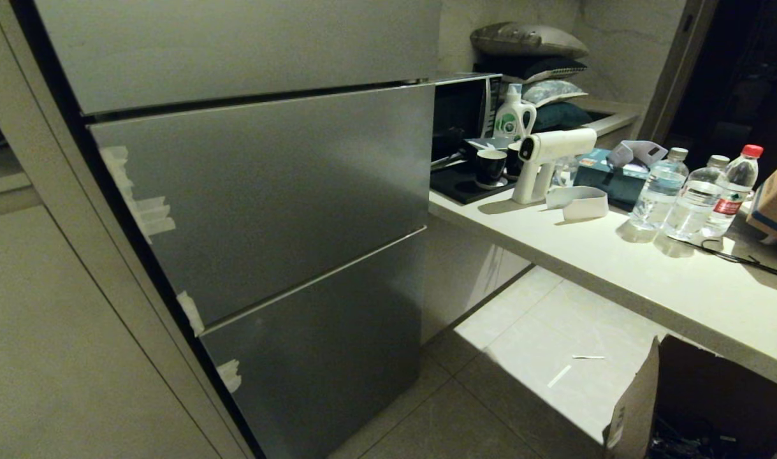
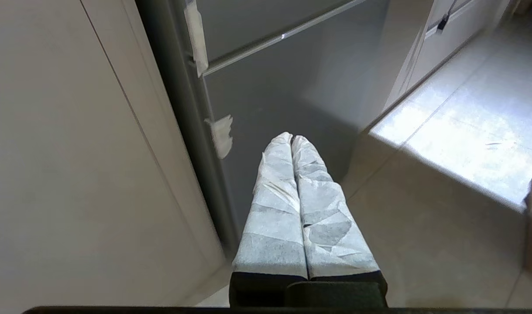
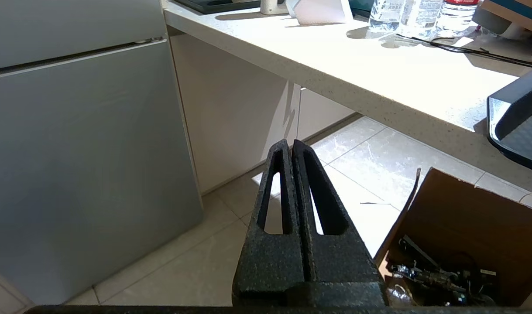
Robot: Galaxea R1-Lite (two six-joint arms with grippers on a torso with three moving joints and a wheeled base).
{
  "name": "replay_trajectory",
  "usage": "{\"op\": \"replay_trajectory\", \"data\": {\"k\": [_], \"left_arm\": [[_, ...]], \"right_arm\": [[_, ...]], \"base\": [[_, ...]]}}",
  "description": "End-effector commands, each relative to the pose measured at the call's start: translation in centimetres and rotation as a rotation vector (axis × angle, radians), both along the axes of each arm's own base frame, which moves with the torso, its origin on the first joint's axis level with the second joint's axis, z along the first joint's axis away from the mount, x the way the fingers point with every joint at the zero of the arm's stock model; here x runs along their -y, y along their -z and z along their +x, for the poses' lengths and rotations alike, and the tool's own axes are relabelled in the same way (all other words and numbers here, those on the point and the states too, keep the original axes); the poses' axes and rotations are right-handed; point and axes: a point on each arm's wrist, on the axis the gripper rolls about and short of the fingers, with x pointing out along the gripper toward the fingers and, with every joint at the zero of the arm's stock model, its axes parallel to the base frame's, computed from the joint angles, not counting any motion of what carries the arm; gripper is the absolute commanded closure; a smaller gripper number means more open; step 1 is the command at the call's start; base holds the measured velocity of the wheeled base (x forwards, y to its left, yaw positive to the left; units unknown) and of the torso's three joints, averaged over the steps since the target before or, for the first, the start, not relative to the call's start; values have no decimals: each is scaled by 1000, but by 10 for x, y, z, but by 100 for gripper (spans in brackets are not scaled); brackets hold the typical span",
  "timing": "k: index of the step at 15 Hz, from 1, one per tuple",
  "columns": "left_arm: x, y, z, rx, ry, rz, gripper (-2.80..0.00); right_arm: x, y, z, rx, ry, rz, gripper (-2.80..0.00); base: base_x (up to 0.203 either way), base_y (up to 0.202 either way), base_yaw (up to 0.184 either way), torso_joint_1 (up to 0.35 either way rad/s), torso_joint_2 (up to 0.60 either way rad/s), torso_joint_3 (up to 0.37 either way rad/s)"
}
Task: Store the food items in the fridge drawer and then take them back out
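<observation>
The fridge [image 1: 267, 191] stands before me with all its grey steel front panels closed; white tape scraps [image 1: 147, 213] stick along its left edge. The fridge drawer and the food items are hidden behind those panels. Neither arm shows in the head view. My left gripper [image 2: 291, 138], its fingers wrapped in white tape, is shut and empty, hanging low in front of the bottom panel [image 2: 283, 104]. My right gripper [image 3: 289, 144], with bare black fingers, is also shut and empty, over the tiled floor [image 3: 370, 161] to the right of the fridge [image 3: 82, 152].
A white counter [image 1: 617, 255] runs along the right, carrying three water bottles [image 1: 694, 197], a white spray gun [image 1: 541, 159], mugs and a microwave [image 1: 464, 108]. An open cardboard box [image 1: 700, 408] of cables sits on the floor under it. A beige cabinet wall [image 1: 50, 344] flanks the fridge on the left.
</observation>
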Motion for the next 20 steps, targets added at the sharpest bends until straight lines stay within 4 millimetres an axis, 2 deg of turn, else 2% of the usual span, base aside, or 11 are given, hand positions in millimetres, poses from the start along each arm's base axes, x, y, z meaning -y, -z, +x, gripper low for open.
{"op": "replay_trajectory", "data": {"k": [1,2,4,7,11,14,17,20], "left_arm": [[0,-36,-7,92,18,0,0],[0,-49,-3,68,25,-5,0],[1,-81,21,-40,33,-44,0],[2,-122,83,-170,37,-154,0],[-2,-148,174,-238,-8,-258,0],[-25,-161,228,-230,-116,-301,0],[-57,-177,252,-178,-201,-323,0],[-63,-178,264,-180,-190,-405,0]], "right_arm": [[0,8,2,-29,1,0,0],[0,8,2,-29,0,0,0],[0,8,2,-29,-1,2,0],[0,8,2,-29,-1,3,0],[0,8,2,-29,-1,3,0],[0,8,2,-29,-1,3,0],[0,8,2,-29,-1,3,0],[0,8,2,-28,3,-1,0]], "base": [[0,0,0,0,0,0],[0,0,0,0,0,0],[0,0,0,0,0,0],[0,0,0,0,0,0],[0,0,0,0,0,0],[0,0,0,0,0,0],[0,0,0,0,0,0],[0,0,0,0,0,0]]}}
